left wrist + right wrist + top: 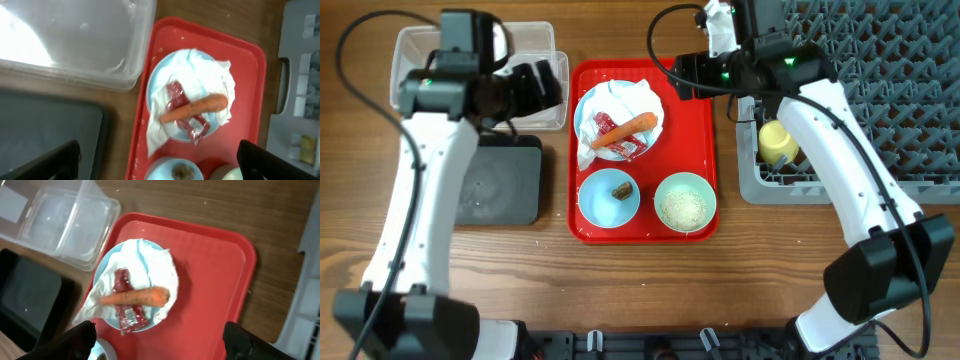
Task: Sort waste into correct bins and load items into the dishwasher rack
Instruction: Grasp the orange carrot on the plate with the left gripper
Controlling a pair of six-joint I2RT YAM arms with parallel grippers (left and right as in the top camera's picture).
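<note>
Across a wooden tabletop (640,300): clear tub (410,45) and black tray (505,185) at left, within the left arm's reach for waste; red serving tray (705,110) in the middle; dishwasher rack (880,60) at right, handy to the right arm. Yellow cup (779,142) already in the rack's near corner. On the light blue plate (111,260), crumpled tissue (645,100) under red wrapper (605,122) and carrot (628,128), probably to be cleared before racking the plate. Brown lump (621,189) in the blue bowl (595,205), rice grains (683,208) in the green bowl (665,185). Left end effector (157,147) spread wide, empty, near the tub's tray-side edge, facing the plate. Right end effector (159,327) likewise gaping by the tray's rack-side edge, gripping nothing, touching nothing.
</note>
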